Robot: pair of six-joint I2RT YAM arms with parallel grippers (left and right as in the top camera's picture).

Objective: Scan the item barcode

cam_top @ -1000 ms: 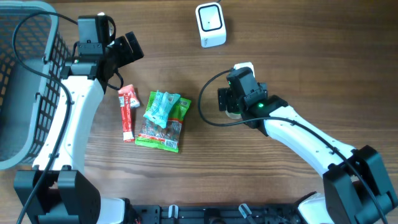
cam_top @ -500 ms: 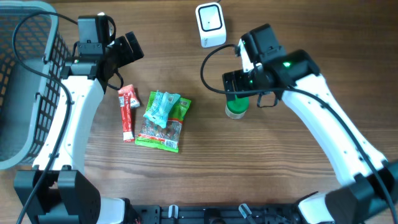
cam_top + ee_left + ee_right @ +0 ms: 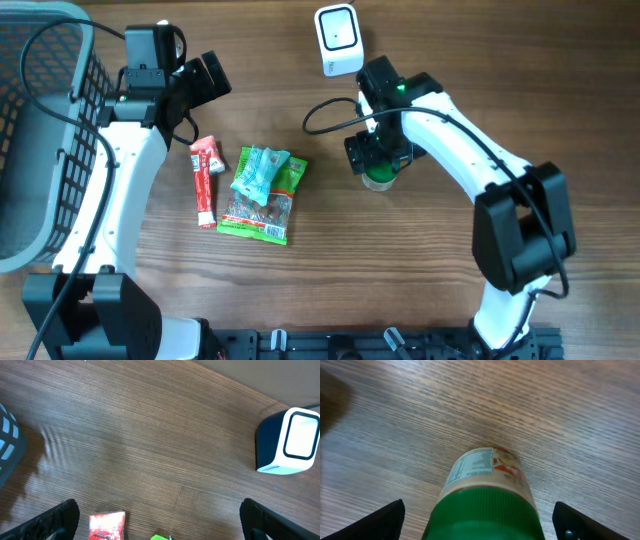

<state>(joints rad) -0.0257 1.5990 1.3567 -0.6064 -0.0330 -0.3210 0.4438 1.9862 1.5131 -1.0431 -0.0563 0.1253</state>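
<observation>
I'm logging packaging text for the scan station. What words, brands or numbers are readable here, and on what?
Nothing is legible.
On the green-lidded jar: label with a printed table, too small to read.
On the red stick packet: pale marks, blurred.
On the green snack bag: print too small.
On the teal packet: print too small.
On the barcode scanner: small lettering on the lower edge, too small to read.

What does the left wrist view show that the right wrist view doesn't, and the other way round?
Only the left wrist view: the scanner at the right, the top of a red packet at the bottom edge, and a corner of the basket at the left. Only the right wrist view: the green-lidded jar, upright between the open fingers of the right gripper, neither touching it. Both: the wooden table and fingers spread wide; the left gripper holds nothing.
</observation>
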